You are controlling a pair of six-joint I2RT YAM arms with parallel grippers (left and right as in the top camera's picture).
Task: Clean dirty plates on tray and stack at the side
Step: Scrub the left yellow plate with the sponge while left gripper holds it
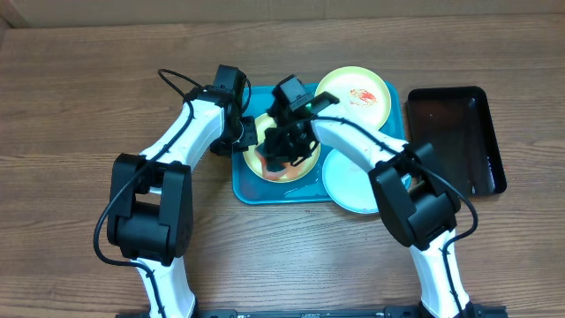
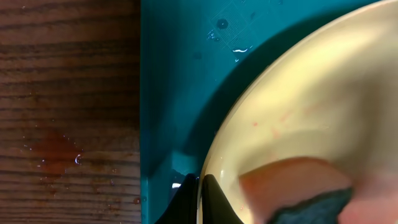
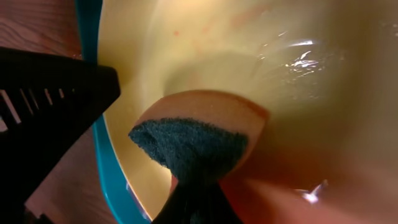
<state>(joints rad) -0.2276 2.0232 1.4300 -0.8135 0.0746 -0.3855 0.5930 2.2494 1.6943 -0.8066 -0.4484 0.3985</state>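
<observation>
The turquoise tray (image 1: 247, 187) holds three plates. A green-rimmed plate (image 1: 355, 95) with red sauce lies at its back right. A pale blue-white plate (image 1: 353, 181) lies at its front right. A third plate (image 1: 265, 168), cream with faint red smears, sits at the tray's left, partly hidden under both grippers. My left gripper (image 1: 252, 132) is shut on this plate's rim (image 2: 200, 199). My right gripper (image 1: 287, 150) is shut on a sponge (image 3: 193, 143), orange with a dark scouring side, pressed on the wet plate (image 3: 249, 50).
A smaller black tray (image 1: 455, 137) lies right of the turquoise tray. The wooden table (image 2: 62, 93) left of the tray (image 2: 174, 93) has a reddish wet stain (image 2: 56, 152). The left gripper's black body (image 3: 43, 106) stands close to the sponge.
</observation>
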